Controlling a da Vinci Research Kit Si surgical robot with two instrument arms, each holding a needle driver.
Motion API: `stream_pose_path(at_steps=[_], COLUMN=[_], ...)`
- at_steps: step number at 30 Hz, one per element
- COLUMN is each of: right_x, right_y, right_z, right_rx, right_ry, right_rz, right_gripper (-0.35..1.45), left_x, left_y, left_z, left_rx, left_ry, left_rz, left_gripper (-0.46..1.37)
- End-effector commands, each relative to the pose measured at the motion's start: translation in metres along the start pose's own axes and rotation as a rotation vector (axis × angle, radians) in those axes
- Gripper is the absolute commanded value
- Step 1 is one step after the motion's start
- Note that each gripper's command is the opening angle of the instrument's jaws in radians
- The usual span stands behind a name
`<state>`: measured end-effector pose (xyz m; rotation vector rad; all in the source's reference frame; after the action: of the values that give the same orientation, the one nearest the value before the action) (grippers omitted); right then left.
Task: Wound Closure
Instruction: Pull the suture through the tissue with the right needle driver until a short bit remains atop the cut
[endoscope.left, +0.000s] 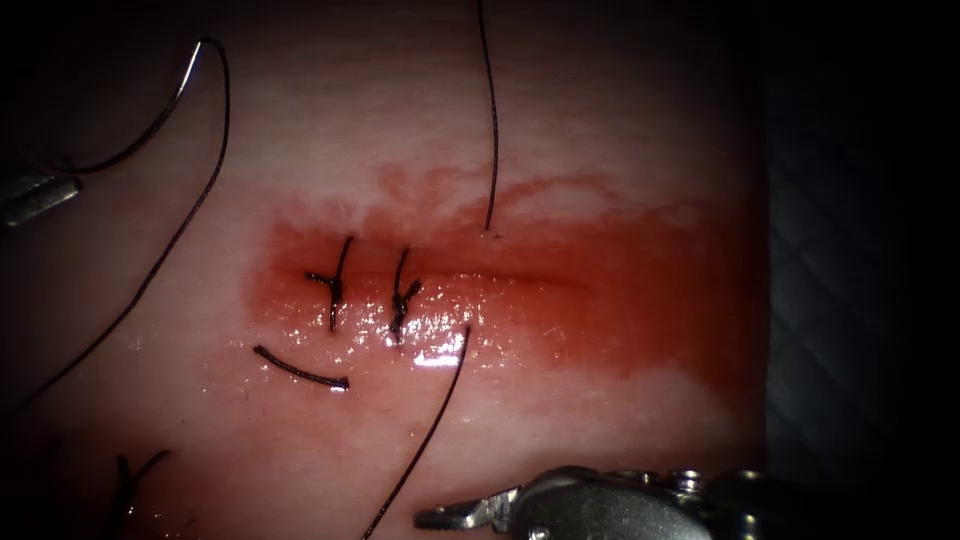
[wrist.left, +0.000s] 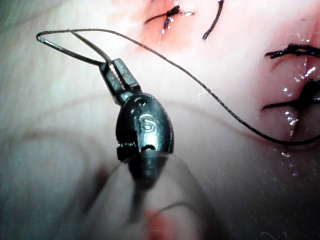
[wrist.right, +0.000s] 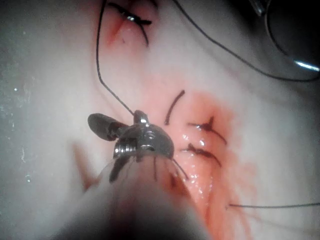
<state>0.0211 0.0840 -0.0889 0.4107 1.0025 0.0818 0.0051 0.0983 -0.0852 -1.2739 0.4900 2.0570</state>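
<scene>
My left tool (endoscope.left: 40, 195) sits at the far left, off the tissue's stitched area, its jaws shut on the curved needle (endoscope.left: 150, 125) near one end. The needle arcs up free of the tissue (endoscope.left: 600, 120). Up close, the left tool (wrist.left: 116, 75) grips the needle (wrist.left: 65, 47). Thread (endoscope.left: 170, 245) trails from the needle's far end down to the left. Another run of thread (endoscope.left: 492, 120) enters above the cut (endoscope.left: 500, 278) and comes out below it (endoscope.left: 440, 410). My right tool (endoscope.left: 430, 518) lies low, below the cut, open, holding nothing, beside that thread; up close, the right tool (wrist.right: 100, 126).
Two tied stitches (endoscope.left: 335, 285) (endoscope.left: 403, 295) cross the left part of the cut. A loose cut piece of thread (endoscope.left: 300, 372) lies below them. Red fluid (endoscope.left: 640, 300) wets the tissue around the cut. Another stitch (endoscope.left: 130, 480) shows at the lower left.
</scene>
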Motion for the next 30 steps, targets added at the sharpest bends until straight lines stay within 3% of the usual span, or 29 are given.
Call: stream_pose_path(at_steps=[1, 4, 7, 11, 12, 16, 22, 30], right_x=[-0.0004, -0.0023, -0.0047, -0.0087, -0.0087, -0.0121, -0.0138, -0.0134], right_y=[0.0005, 0.0025, 0.0047, 0.0081, 0.0081, 0.0107, 0.0115, 0.0117], right_z=[-0.0007, -0.0024, -0.0024, -0.0004, -0.0004, 0.0025, 0.0054, 0.0072], right_rx=[-0.018, -0.068, -0.129, -0.184, -0.184, -0.256, -0.297, -0.303], right_ry=[0.000, 0.013, 0.022, 0.055, 0.055, 0.097, 0.097, 0.099], right_rz=[-0.001, -0.001, 0.012, 0.021, 0.021, 0.021, 0.028, 0.030], right_gripper=[1.34, 1.30, 1.31, 1.28, 1.28, 1.35, 1.34, 1.26], left_x=[0.0001, 0.0001, 0.0001, 0.0002, 0.0002, 0.0001, 0.0001, 0.0002], left_y=[0.0000, 0.0000, 0.0001, 0.0003, 0.0003, 0.0003, 0.0004, 0.0008], left_z=[-0.0001, 0.0000, 0.0000, 0.0001, 0.0001, 0.0001, 0.0001, 0.0003], left_rx=[-0.009, -0.008, -0.007, -0.005, -0.005, -0.005, -0.007, -0.010], left_ry=[0.000, 0.000, 0.000, -0.001, -0.001, -0.001, 0.001, 0.005], left_rz=[0.000, 0.000, 0.000, 0.000, 0.000, 0.000, 0.001, 0.001], left_gripper=[-0.35, -0.35, -0.35, -0.35, -0.35, -0.35, -0.35, -0.35])
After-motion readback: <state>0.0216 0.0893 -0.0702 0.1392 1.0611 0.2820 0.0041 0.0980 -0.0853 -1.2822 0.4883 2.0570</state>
